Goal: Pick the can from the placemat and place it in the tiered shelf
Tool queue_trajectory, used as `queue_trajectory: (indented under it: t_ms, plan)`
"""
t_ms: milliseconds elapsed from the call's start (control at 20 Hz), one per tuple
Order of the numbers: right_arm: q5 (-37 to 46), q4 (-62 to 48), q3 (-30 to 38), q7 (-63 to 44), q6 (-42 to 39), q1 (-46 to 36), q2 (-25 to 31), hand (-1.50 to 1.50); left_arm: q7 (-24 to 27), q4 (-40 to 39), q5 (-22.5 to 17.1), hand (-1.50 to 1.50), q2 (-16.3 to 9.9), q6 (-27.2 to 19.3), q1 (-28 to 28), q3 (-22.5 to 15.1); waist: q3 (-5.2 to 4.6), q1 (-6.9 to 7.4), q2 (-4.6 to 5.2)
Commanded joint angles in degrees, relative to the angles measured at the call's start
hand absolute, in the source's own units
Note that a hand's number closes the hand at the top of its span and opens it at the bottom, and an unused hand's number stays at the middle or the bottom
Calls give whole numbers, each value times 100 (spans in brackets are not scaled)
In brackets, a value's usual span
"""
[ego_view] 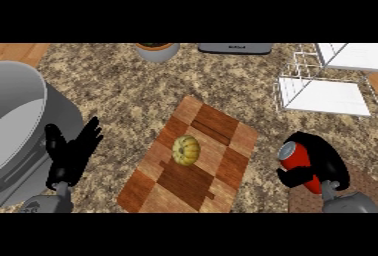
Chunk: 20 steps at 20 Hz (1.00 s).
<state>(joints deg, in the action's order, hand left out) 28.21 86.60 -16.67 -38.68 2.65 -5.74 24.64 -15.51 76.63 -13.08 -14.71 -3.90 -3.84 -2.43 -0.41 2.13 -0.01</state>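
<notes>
While the right robot hand (319,161) curls round the red can (300,165), the can sits tilted in its grip, just above the brown placemat (306,201) at the bench's (118,90) near corner. Up beyond that hand stands the white wire shelf (325,95), well apart. Off to its left lies a wooden board (214,135) with a small yellow squash (186,150). The left robot hand (70,150) rests beside a grey pot (22,115), fingers spread upward.

left hand (71,152): black, slim fingers and thumb
right hand (319,162): black, rounded back
forearms: grey, at both lower corners
</notes>
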Motion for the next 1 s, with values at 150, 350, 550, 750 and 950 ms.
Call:
queue_trajectory:
  t_ms: [150,350,550,750,950]
  plan:
    - [-459,565,-357,1942,-832,-405,355,150,81,78,37,0,-42,-3,204,63,45,-152,-12]
    - [-652,2052,122,1666,-841,-181,680,150,21,75,2,0,-37,-47,203,172,39,-287,-37]
    - [-626,3242,650,903,-776,-226,853,150,-33,165,4,0,31,-99,244,168,36,-321,-60]
    - [-1043,4247,1499,146,-1036,-30,1152,150,162,21,52,0,39,-7,367,189,36,-365,-49]
    - [-1980,4234,2469,-843,-1706,-1191,1531,150,342,-105,15,0,-13,209,360,264,31,-253,-19]
